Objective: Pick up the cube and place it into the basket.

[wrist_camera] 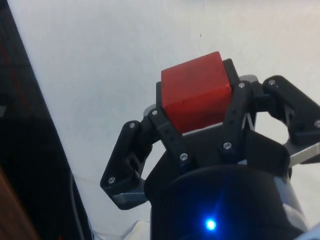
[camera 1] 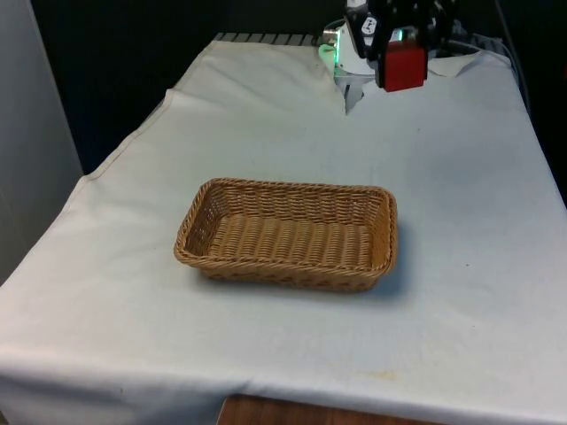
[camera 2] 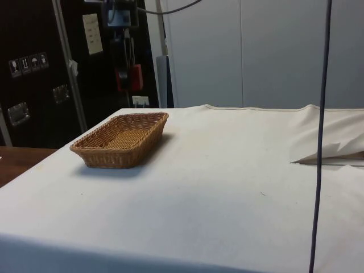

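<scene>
Starting at the front view's left, you have the basket (camera 1: 288,235), a wicker tray with nothing in it, sitting flat on the white cloth (camera 1: 461,177) near the table's middle. It lies with its long side across that view. In the side view the basket (camera 2: 121,139) sits toward the far end of the table, level and upright on the cloth (camera 2: 239,170).

Moving to the front view's right, your gripper (camera 1: 403,44) is up at the far end of the table, well apart from the basket. It is clenched on the red cube (camera 1: 404,66), which hangs clear of the cloth. In the side view the cube (camera 2: 129,78) is well above the basket's rim, carried by the gripper (camera 2: 128,68), with dark cabinets behind it.

At the wrist, you can confirm the grasp: the cube (wrist_camera: 196,92) sits between the two fingers (wrist_camera: 165,130) of the gripper (wrist_camera: 200,117), pressed on both sides, with bare cloth (wrist_camera: 100,60) beneath it.
</scene>
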Motion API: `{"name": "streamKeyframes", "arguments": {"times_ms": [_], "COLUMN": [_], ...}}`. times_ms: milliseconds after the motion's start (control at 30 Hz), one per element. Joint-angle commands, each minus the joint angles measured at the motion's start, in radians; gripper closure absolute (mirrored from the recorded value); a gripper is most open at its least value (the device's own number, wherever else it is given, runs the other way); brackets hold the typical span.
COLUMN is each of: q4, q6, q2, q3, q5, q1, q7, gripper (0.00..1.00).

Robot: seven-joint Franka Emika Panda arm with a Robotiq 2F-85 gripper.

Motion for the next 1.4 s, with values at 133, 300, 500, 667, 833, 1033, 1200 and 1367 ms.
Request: {"name": "streamKeyframes", "arguments": {"times_ms": [133,300,500,667,833,1033,1200,1367], "q4": [-0.003,-0.004,0.006,0.01,0.015,0.033,0.043,0.054], "q6": [0.009,0.013,0.012,0.009,0.008,0.007,0.01,0.012], "q2": [0.009,0.015,0.029,0.032,0.036,0.05,0.061,0.073], "q3": [-0.001,-0.002,-0.002,-0.001,-0.001,-0.002,-0.002,-0.002], "q5": [0.0,0.0,0.0,0.0,0.001,0.001,0.001,0.002], "q1": [0.0,0.0,-0.001,-0.001,-0.002,-0.003,-0.004,-0.005], "q7": [0.047,0.075,0.12,0.12,0.125,0.151,0.179,0.21], "gripper": [0.99,0.99,0.99,0.99,0.99,0.99,0.99,0.99]}}
